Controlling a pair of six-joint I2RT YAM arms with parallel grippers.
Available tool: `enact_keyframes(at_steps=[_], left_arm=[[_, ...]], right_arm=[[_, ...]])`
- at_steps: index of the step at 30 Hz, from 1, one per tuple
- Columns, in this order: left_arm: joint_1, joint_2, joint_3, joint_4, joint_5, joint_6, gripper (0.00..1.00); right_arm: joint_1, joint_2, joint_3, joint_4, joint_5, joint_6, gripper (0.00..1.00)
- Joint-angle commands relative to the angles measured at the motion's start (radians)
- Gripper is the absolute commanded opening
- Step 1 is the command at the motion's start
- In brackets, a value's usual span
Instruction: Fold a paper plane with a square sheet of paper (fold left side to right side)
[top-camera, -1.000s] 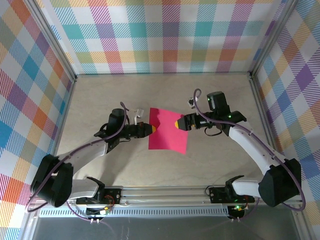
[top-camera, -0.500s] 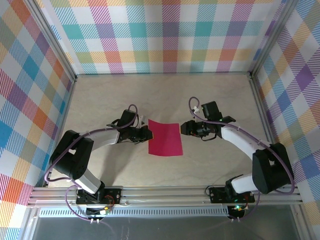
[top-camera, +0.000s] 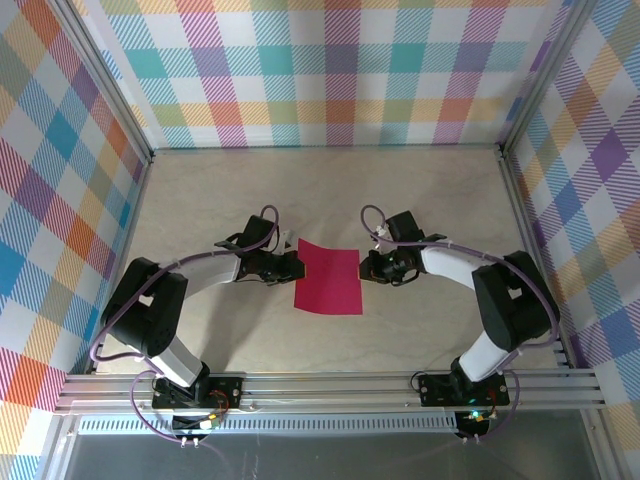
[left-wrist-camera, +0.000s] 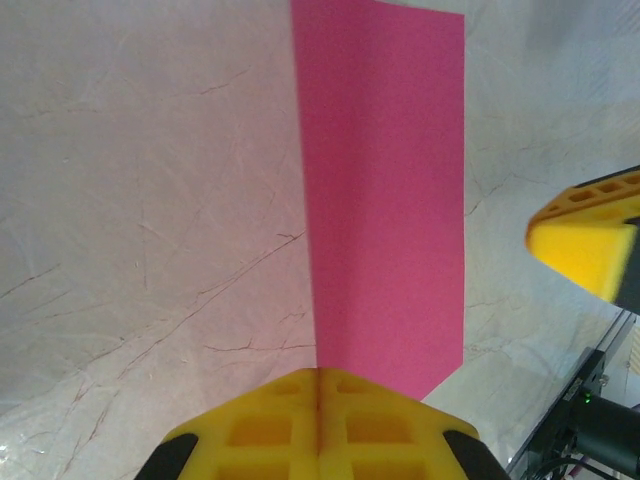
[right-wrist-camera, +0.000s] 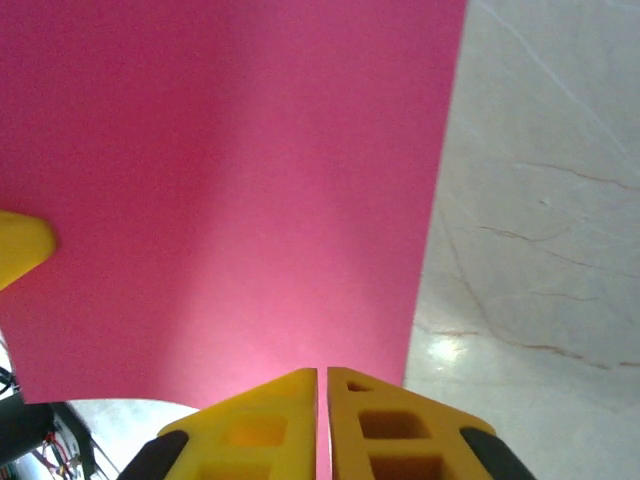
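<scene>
A: Where's the paper (top-camera: 328, 278)?
B: On the desk (top-camera: 200, 200), its left side bent up, between the left pincer (top-camera: 297, 268) and right pincer (top-camera: 364, 266), both shut at its side edges.
A: Risk?
B: The thin edge could slip free, skewing the fold.

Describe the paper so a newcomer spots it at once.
Look at the pale marbled table inside the plaid walls. At its middle, between the left arm and right arm, lies a magenta-pink sheet of paper, its left side curving up. Nothing else on the table is pink; its neighbours are black-and-white arms with yellow jaws.
</scene>
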Motion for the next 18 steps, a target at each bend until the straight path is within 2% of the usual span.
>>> enact_keyframes(at_steps=[1,6,18], left_arm=[[-0.006,0.022,0.023,-0.034,0.007,0.015,0.00],[-0.007,0.024,0.019,-0.024,0.012,0.011,0.01],[-0.007,-0.019,0.034,-0.002,0.052,-0.012,0.28]], right_arm=[[0.008,0.040,0.012,0.028,0.002,0.010,0.09],[0.012,0.090,0.016,0.031,-0.001,0.012,0.05],[0.023,0.145,0.016,-0.049,0.077,-0.009,0.04]])
